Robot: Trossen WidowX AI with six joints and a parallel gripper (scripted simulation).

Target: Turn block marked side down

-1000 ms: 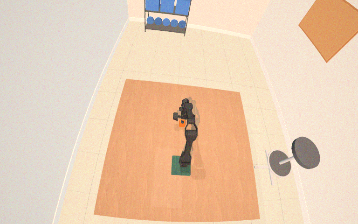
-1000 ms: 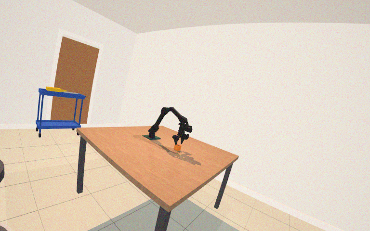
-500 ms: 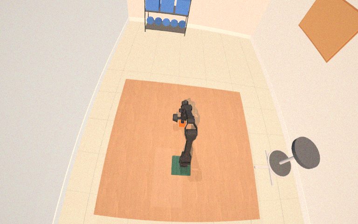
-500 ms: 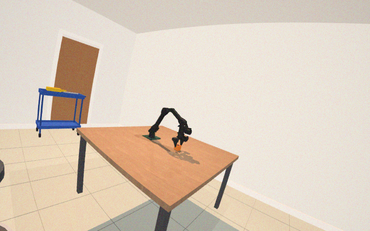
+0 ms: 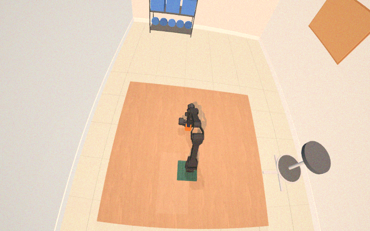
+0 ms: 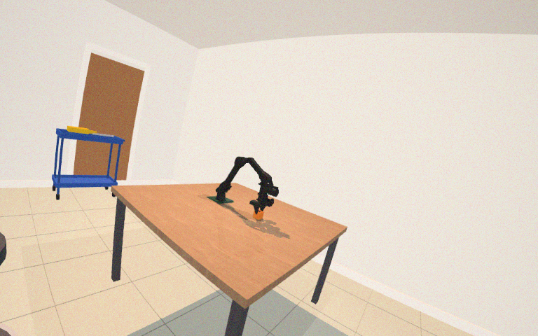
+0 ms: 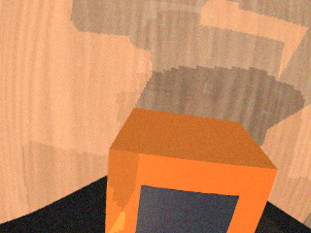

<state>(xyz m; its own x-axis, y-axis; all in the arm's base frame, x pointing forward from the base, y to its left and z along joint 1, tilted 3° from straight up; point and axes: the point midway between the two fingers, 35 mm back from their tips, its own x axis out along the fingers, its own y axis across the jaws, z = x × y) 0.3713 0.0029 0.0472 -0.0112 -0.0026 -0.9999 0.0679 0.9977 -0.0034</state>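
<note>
The orange block [image 5: 188, 129] [image 6: 258, 215] [image 7: 194, 141] rests upright on the wooden table [image 5: 144, 163] [image 6: 222, 245]. Its marked side, with a dark square [image 7: 186, 213], faces up toward the wrist camera. My gripper [image 5: 188, 126] [image 6: 258, 211] [image 7: 182, 196] points down over the block and is shut on it, with one black finger against each of two opposite sides in the wrist view. The lower part of the block and the fingertips' ends are hidden in the wrist view.
The arm's base stands on a green plate [image 5: 181, 174] [image 6: 214, 198] on the table. A stool [image 5: 315, 157] stands on the floor beside the table. A blue cart [image 6: 85, 181] and a shelf rack [image 5: 171, 29] stand away from the table.
</note>
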